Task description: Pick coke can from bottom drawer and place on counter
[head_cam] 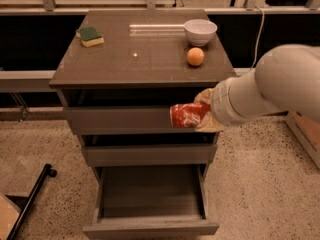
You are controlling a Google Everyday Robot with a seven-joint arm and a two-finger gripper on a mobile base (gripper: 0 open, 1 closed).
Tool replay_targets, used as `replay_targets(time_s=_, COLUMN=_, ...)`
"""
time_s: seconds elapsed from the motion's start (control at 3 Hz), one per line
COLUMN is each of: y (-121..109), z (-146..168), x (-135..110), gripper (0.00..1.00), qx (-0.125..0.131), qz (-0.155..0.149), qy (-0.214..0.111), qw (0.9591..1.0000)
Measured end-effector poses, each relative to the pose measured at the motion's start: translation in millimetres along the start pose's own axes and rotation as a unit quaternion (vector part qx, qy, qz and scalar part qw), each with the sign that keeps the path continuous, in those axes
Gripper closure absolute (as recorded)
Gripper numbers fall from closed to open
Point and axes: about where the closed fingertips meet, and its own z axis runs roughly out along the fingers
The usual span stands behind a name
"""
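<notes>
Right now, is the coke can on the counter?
No, the gripper holds the coke can in front of the top drawer, off the counter.

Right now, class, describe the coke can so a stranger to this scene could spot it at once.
Find the grey-brown cabinet with three drawers, its bottom drawer open. Before the top drawer, at the right, the gripper on the white arm holds the coke can on its side. It is red with white markings, unlike the round orange on the counter above.
</notes>
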Motion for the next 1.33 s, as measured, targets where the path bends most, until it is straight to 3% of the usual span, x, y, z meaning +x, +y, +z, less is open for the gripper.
replay_targets(time_s=0.33, y=-52, z=-31, x=-67, gripper=1.0, qx=0.034, qz=-0.085, qy=-0.008, qw=0.9958)
replay_targets(time_s=0.67, y=-53, z=-32, x=-68, gripper=1.0, qx=0.035, qz=-0.085, qy=-0.009, qw=0.9957)
replay_targets(time_s=1.0, y=-57, z=-21, x=-61, gripper=1.0, qx=0.039, qz=-0.049, qy=-0.004, qw=0.998)
replay_targets(time_s=1.33, y=-82, z=1, x=-65, gripper=1.0, qx=0.057, qz=-0.015, qy=-0.014, qw=0.9981)
